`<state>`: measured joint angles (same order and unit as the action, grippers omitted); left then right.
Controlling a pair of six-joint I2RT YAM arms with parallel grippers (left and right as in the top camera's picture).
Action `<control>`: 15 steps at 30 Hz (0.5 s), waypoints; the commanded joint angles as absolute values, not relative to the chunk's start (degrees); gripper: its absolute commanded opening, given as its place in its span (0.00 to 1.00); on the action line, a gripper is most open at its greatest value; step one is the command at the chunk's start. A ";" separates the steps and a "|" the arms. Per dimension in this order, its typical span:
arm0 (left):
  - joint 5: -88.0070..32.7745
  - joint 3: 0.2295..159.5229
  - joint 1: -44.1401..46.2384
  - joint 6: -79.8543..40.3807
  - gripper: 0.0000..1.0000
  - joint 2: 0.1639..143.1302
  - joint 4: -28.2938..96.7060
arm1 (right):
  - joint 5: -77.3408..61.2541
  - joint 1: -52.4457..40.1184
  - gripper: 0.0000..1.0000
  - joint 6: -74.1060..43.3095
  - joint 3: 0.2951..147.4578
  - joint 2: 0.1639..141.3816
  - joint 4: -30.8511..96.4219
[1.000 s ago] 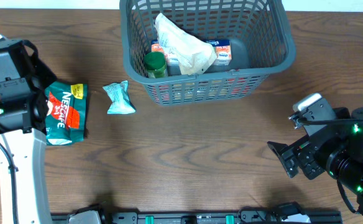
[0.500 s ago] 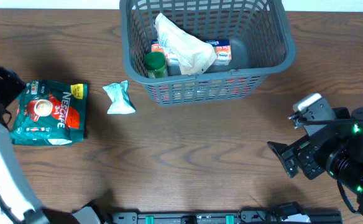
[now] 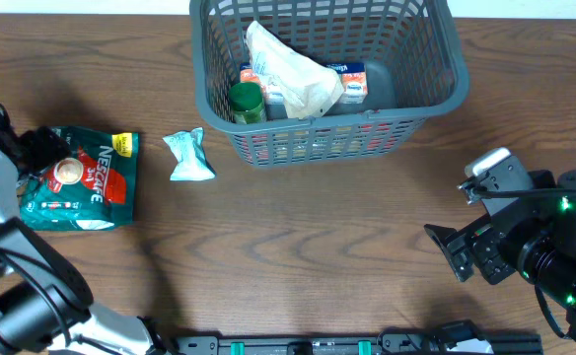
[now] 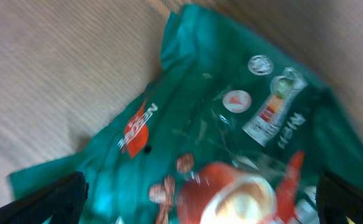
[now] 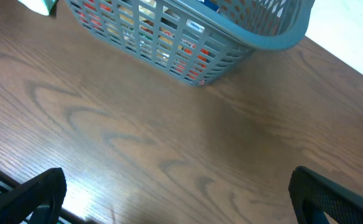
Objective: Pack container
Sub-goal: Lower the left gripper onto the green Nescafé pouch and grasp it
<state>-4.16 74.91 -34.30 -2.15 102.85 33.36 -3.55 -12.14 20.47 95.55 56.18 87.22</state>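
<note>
Worktop [image 3: 298, 247]: brown wood grain under everything I see.
Container [image 3: 320, 121]: far centre of worktop, groceries [image 3: 288, 69] inside.
Left claw [image 4: 200, 200]: spread wide over green Nescafe pouch [image 4: 231, 143], pinching nothing.
Right claw [image 5: 181, 205]: spread wide above bare wood, right side.

Wood table [image 3: 298, 247], container [image 3: 318, 143], coffee pouch [image 3: 81, 179], teal packet [image 3: 187, 156]

Container [image 3: 308, 144]: dk grey, lattice-slotted sides. Pouch [image 3: 83, 183]: teal-green, red panel, yellow corner tag, white lettering. Sm. packet [image 3: 187, 158]: pale blue. Jar [image 3: 247, 102]: green. Bag [image 3: 293, 69]: off-white. Table [image 3: 298, 237]: dk brown woodgrain.
</note>
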 commanded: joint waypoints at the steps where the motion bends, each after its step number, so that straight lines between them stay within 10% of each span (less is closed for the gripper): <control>1: -7.11 75.24 -35.38 1.63 0.98 105.86 32.12 | -3.22 -12.29 0.99 19.75 95.57 56.14 87.29; 15: -16.14 75.24 -37.47 6.04 0.98 119.94 30.72 | -3.22 -12.29 0.99 19.75 95.57 56.14 87.29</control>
<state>-13.78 76.69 -38.00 4.78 113.89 29.85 -3.55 -12.14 20.49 95.55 56.18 87.20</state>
